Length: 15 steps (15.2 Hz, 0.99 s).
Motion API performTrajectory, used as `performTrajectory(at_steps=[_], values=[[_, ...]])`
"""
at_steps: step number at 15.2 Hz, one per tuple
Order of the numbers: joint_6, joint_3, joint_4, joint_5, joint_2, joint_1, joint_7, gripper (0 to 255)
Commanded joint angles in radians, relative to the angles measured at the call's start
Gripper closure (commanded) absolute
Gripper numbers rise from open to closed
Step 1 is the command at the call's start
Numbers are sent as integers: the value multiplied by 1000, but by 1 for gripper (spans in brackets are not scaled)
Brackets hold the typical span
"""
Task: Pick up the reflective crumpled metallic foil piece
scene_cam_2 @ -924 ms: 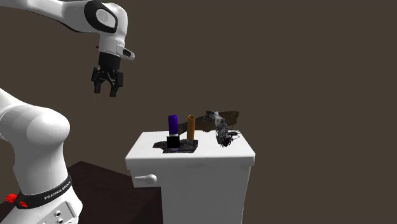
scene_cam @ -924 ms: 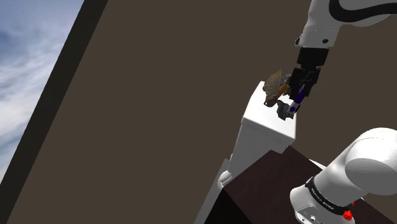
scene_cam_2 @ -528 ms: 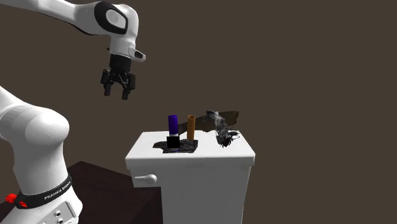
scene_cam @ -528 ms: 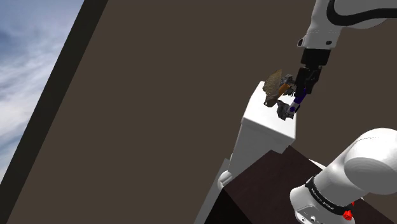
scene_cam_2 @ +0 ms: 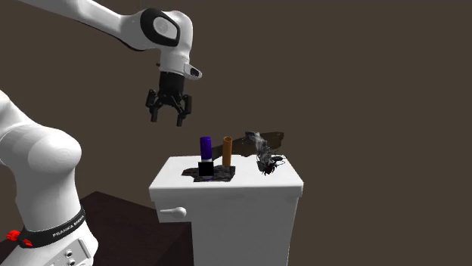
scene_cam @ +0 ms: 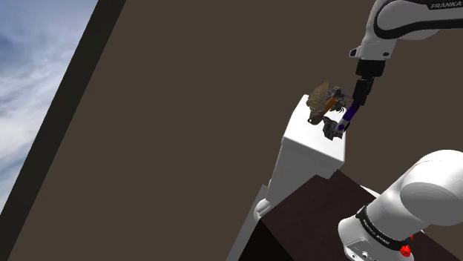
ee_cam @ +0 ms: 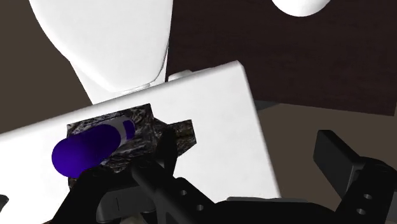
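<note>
Foil piece [scene_cam_2: 266,161]: crumpled, grey and black, lying near the far right corner of the white cabinet top [scene_cam_2: 249,181] as seen in the second exterior view. Touched by nothing. Nearer, toward the front edge: purple cylinder [scene_cam_2: 205,145] upright on a black block [scene_cam_2: 205,168]. Just behind, orange tube [scene_cam_2: 227,150] upright. Gripper [scene_cam_2: 169,119] hanging high above the top's left edge, well apart from the foil, 2 fingers spread, clasping nothing.

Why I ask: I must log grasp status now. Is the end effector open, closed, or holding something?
End effector: open, holding nothing; the crumpled foil piece sits apart from it on the white cabinet.
</note>
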Motion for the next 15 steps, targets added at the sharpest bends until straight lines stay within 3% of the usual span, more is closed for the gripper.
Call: performTrajectory(at_steps=[1, 8, 15], values=[[20, -39, 38, -22, 50, 2, -71, 0], [115, -184, 188, -50, 267, 8, -334, 0], [193, -297, 400, 35, 550, -4, -622, 0]])
